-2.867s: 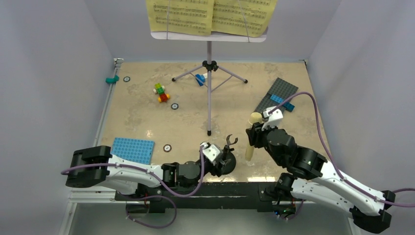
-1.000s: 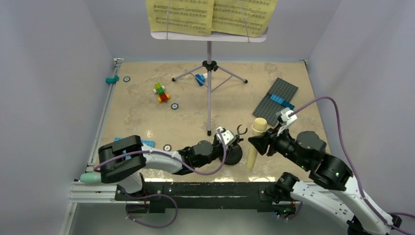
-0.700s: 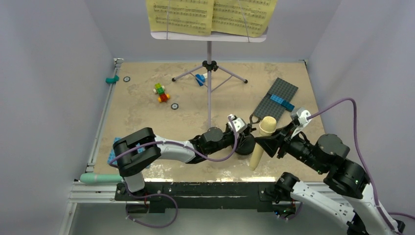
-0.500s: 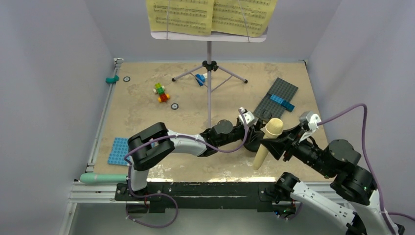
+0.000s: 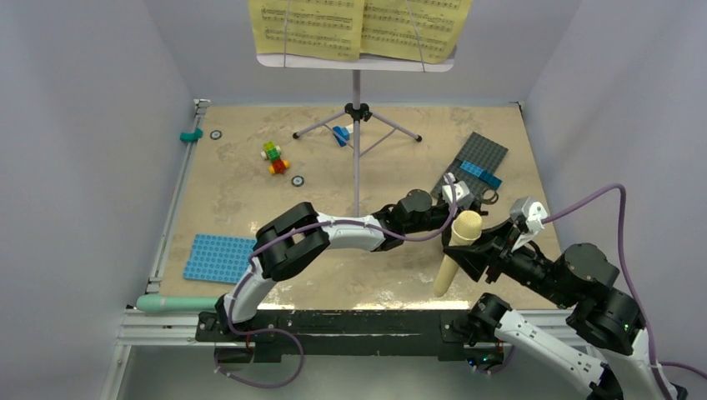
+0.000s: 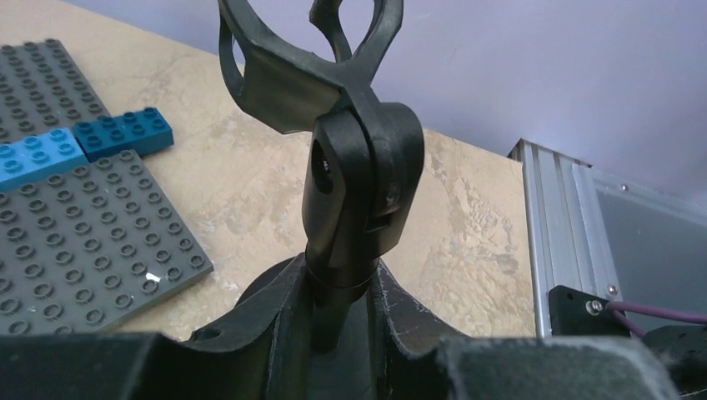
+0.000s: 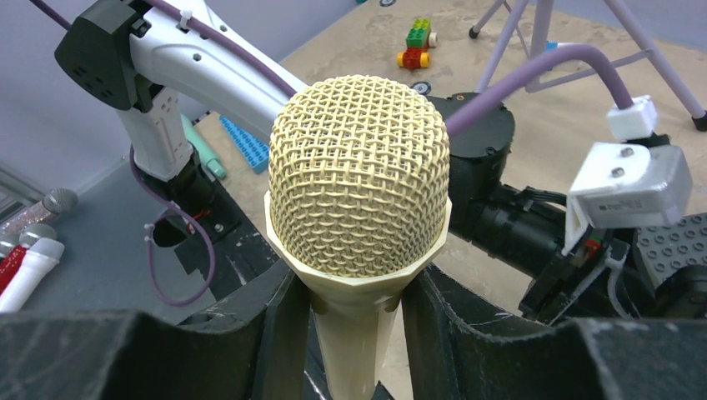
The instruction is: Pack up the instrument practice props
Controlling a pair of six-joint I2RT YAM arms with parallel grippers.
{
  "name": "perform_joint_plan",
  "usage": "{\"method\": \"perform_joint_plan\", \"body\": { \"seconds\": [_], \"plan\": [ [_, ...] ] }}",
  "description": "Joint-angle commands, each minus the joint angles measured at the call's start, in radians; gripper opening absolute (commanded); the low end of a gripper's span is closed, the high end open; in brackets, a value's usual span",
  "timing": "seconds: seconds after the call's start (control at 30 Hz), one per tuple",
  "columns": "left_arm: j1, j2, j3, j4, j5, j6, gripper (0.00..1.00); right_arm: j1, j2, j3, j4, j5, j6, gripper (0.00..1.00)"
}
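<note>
Fingers (image 6: 279,329) of the left gripper (image 6: 338,296) are half-closed round the stem of the small black round-base mic stand (image 6: 363,167). The right gripper (image 7: 358,333) clamps the cream mesh-headed toy microphone (image 7: 358,167) (head up). Both have travelled rightwards, near the grey studded baseplate (image 6: 83,250), so packing seems underway.

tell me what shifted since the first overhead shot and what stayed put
The left end effector, now shut on the black mic stand, swung it from the near edge rightward and away, up to the grey baseplate. The right end effector, still gripping the cream microphone, drifted right and slightly nearer. Nothing was released. The music stand, sheet-music pages, bricks and blue baseplate stayed put.
</note>
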Motion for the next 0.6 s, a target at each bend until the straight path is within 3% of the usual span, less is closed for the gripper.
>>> {"method": "perform_joint_plan", "body": {
  "seconds": [0.0, 0.13, 0.37, 0.5, 0.57],
  "plan": [
    [-0.022, 0.015, 0.093, -0.011, 0.045, 0.069, 0.0, 0.002, 0.002, -0.012, 0.054, -0.034, -0.014, 0.0],
    [-0.044, 0.034, 0.099, -0.074, 0.002, 0.17, 0.0, 0.003, 0.006, -0.024, 0.062, -0.038, -0.013, 0.0],
    [-0.044, 0.039, 0.082, -0.068, -0.008, 0.158, 0.0, 0.002, 0.01, -0.03, 0.051, -0.041, -0.006, 0.0],
    [-0.044, -0.007, 0.031, -0.043, 0.002, 0.129, 0.34, 0.002, 0.003, -0.032, 0.039, -0.028, -0.002, 0.0],
    [-0.044, -0.039, 0.0, -0.025, -0.002, 0.121, 0.46, 0.003, -0.001, -0.034, 0.036, -0.024, 0.0, 0.0]
  ]
}}
